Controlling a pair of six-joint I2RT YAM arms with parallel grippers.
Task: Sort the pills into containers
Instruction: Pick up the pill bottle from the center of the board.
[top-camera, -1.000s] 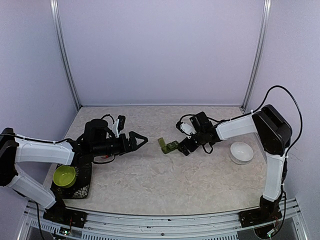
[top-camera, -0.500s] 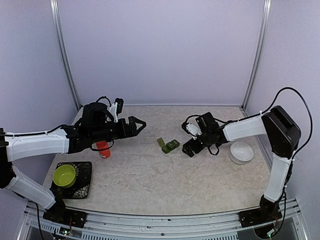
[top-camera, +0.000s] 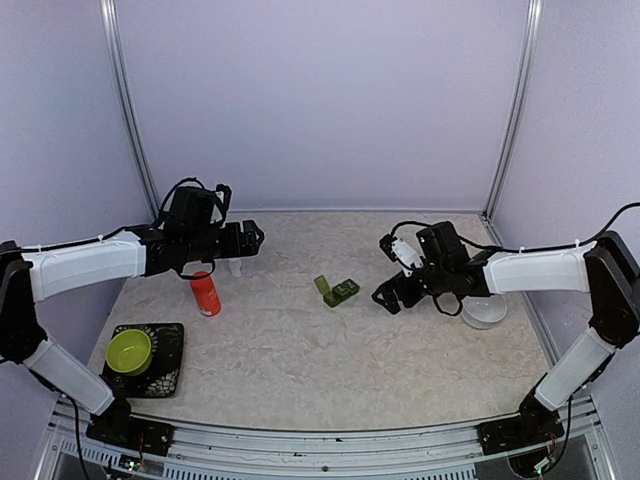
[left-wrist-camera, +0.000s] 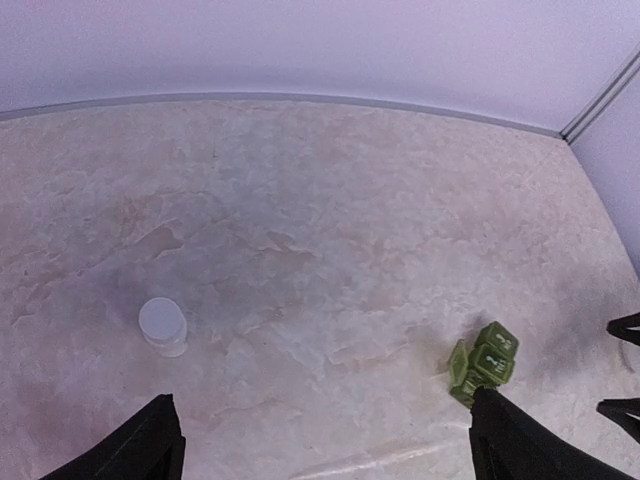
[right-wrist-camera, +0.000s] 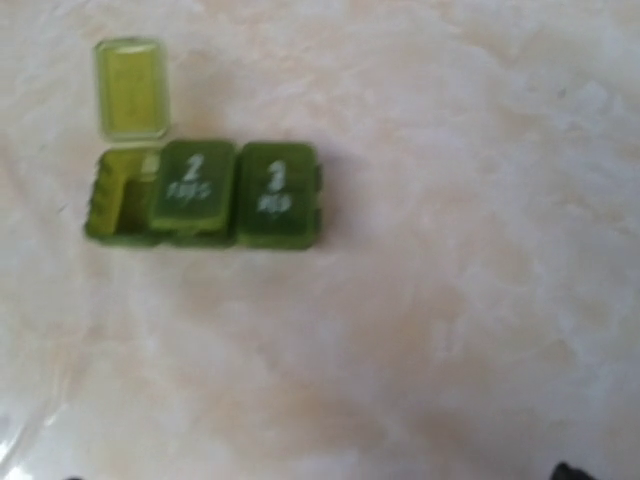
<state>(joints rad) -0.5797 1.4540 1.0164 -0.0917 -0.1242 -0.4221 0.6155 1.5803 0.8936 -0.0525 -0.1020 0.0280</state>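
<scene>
The containers (top-camera: 339, 291) are a small dark green pill box in mid-table, also seen in the left wrist view (left-wrist-camera: 484, 361) and close up in the right wrist view (right-wrist-camera: 205, 195). Its end cell stands open with the lid (right-wrist-camera: 130, 88) flipped back; the cells marked 2 and 3 are shut. No pills show in any view. My left gripper (top-camera: 250, 240) hovers open at the back left, its fingers (left-wrist-camera: 140, 450) spread wide with nothing between them. My right gripper (top-camera: 388, 296) is open just right of the box, apart from it.
A small white bottle (left-wrist-camera: 162, 325) stands below the left gripper, with a red bottle (top-camera: 205, 293) just in front of it. A lime-green bowl (top-camera: 128, 350) sits on a black tray (top-camera: 165, 372) at the front left. A white bowl (top-camera: 487, 312) lies at the right, partly behind the right arm.
The left arm swung back and left, uncovering the red bottle. The right gripper drew back to the right, off the pill box.
</scene>
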